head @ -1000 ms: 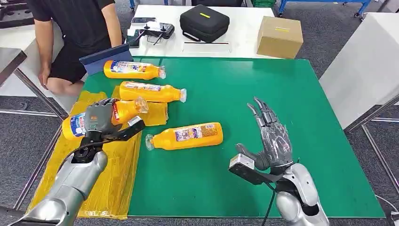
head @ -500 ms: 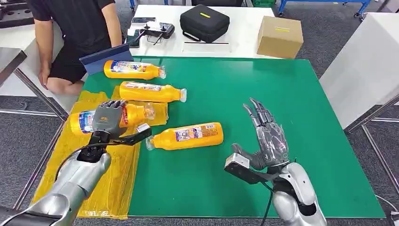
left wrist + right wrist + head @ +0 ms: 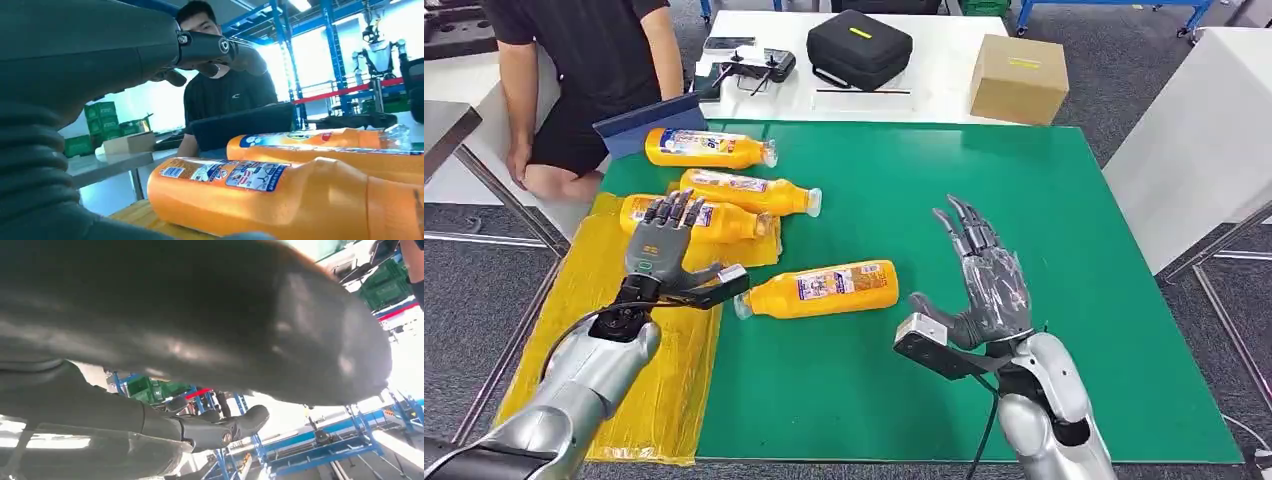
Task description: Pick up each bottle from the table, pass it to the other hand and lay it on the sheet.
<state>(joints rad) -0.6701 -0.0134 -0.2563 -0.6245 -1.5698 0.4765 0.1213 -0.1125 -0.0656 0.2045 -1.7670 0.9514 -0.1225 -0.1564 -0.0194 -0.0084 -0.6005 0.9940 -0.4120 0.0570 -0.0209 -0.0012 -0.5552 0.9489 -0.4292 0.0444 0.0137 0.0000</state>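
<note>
Our left hand (image 3: 661,250) has let go: its fingers are spread, and the bottle (image 3: 694,219) it held a moment ago now lies on the yellow sheet (image 3: 654,370) just past its fingertips. Our right hand (image 3: 986,285) waits open, with the next bottle (image 3: 824,289) beside it.

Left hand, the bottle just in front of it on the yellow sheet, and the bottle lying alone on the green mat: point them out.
left hand (image 3: 660,250): head view, back of the palm.
bottle on the yellow sheet (image 3: 724,222): head view, orange body right of the fingers.
bottle on the green mat (image 3: 824,288): head view, label at mid-body.
</note>
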